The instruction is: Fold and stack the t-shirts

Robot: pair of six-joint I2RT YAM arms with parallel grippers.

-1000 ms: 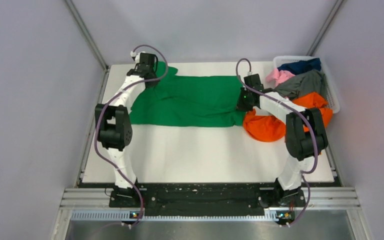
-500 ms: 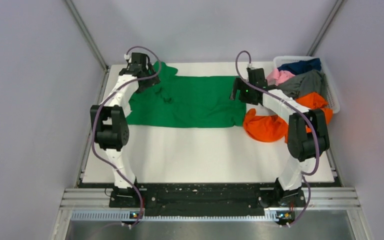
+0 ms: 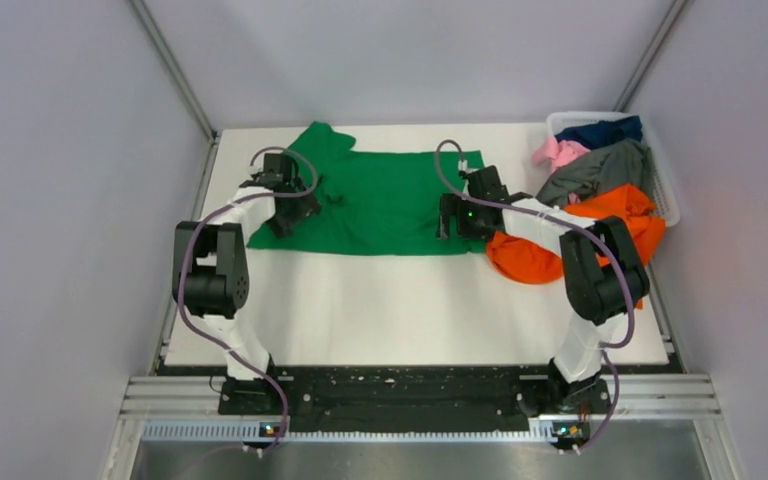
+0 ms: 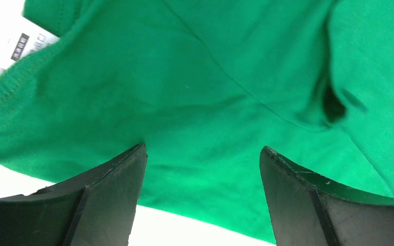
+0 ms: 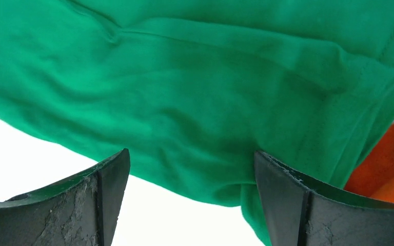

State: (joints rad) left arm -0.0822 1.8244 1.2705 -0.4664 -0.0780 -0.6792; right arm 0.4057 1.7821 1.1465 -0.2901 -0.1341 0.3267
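Observation:
A bright green t-shirt point(image 3: 375, 200) lies spread flat at the back middle of the table, one sleeve pointing to the back left. My left gripper point(image 3: 282, 218) hovers open over its left near edge; in the left wrist view the gripper point(image 4: 202, 159) holds nothing and the green t-shirt point(image 4: 210, 87) lies below it. My right gripper point(image 3: 449, 222) is open over the shirt's right near corner. The right wrist view shows this gripper point(image 5: 191, 159) empty above the green hem point(image 5: 210, 169). An orange t-shirt point(image 3: 525, 255) lies crumpled just right of the green one.
A white basket point(image 3: 668, 195) at the back right holds navy point(image 3: 600, 131), pink point(image 3: 558, 151), grey point(image 3: 600, 168) and orange point(image 3: 628, 205) shirts, the orange one spilling over its side. Bare white table point(image 3: 410, 310) stretches in front of the green shirt.
Both grippers went from shut to open and let go of the green shirt; the left one came from its back left part toward its near edge, the right one moved only a little near its right near corner. The shirt now lies flatter.

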